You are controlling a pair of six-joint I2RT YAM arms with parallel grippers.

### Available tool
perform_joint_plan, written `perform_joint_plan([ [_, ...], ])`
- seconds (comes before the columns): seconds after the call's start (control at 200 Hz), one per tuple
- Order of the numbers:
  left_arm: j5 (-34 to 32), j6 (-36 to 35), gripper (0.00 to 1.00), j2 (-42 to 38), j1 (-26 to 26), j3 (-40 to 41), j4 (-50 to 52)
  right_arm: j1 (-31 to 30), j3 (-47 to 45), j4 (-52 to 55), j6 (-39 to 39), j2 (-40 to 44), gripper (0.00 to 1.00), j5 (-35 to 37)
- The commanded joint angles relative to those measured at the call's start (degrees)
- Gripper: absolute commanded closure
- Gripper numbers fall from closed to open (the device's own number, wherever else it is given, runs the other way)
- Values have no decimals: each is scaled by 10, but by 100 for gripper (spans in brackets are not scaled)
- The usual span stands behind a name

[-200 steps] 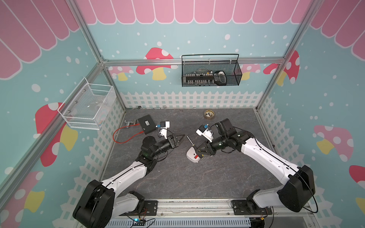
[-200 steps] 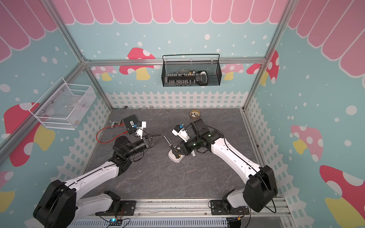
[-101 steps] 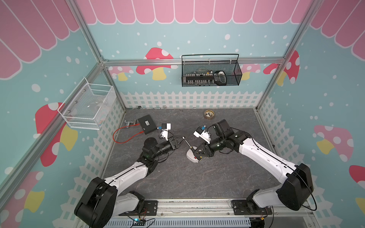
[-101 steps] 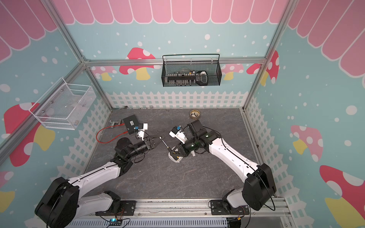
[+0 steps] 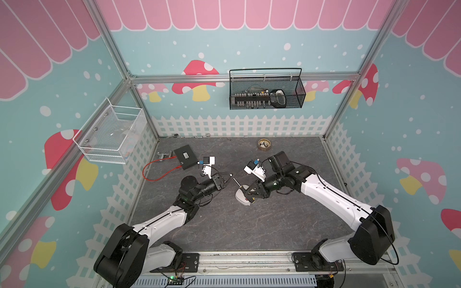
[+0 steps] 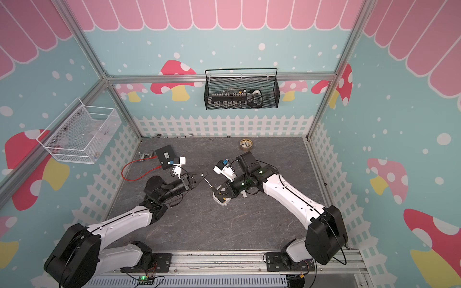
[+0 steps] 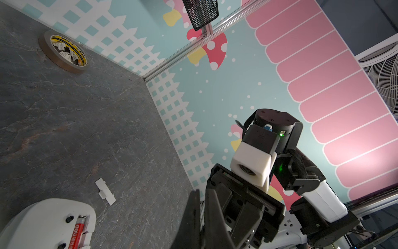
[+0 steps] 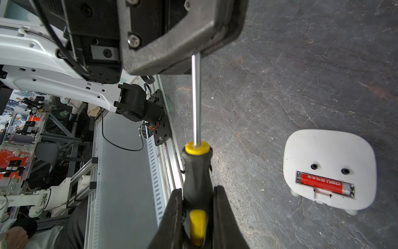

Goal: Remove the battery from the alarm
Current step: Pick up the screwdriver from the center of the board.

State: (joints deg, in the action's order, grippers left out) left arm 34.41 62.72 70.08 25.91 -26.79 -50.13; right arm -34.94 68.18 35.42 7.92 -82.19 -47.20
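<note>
Noting your right hand (image 8: 198,189) first: its two fingers are clamped on the black-and-yellow handle of the screwdriver (image 8: 197,155). The bare steel shaft runs straight out ahead of them.

- The shaft's far end disappears behind the fingers of your left hand (image 5: 230,175).
- Those fingers are pressed together, with only a sliver between them in the left wrist view.
- Whether the tip is actually pinched there you cannot tell. The point of contact is hidden in every view.

The alarm (image 8: 329,170) lies face down on the grey surface (image 5: 249,229), plain white back up.

- Its rectangular recess is uncovered, and the battery (image 8: 323,183) sits inside it. The battery is red, lying flat along the recess, with one silvery end showing.
- Both of your hands are apart from the battery.
- In both top views the right hand hangs over the alarm and covers part of it.
- In the right wrist view the clock lies off to one side of the screwdriver, clear of handle and shaft.

Other things on the surface:

- A small white cover (image 7: 105,191) lies flat just beside the alarm, not touching it.
- A brown tape roll (image 7: 63,52) with a yellow core sits near the back fence, well apart from both hands.
- A black box (image 5: 186,156) with a looping red cable (image 5: 154,172) lies at the far left, beyond your left arm.
</note>
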Motion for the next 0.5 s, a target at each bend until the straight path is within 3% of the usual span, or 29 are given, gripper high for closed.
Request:
perform_joint_plan([
  [0.0,0,39,100,5,-12,22,-40,-3,-5,-35,13,4,75,-18],
  [0.07,5,80,100,15,-31,40,-81,-1,-10,-48,27,16,55,-15],
  [0.18,-8,142,100,31,-55,68,-147,21,-36,-90,74,52,40,-14],
  [0.345,-75,218,100,55,-64,106,-244,54,-136,-239,232,141,33,4],
  [0.49,-173,300,100,104,-57,142,-384,53,-293,-505,450,213,33,40],
])
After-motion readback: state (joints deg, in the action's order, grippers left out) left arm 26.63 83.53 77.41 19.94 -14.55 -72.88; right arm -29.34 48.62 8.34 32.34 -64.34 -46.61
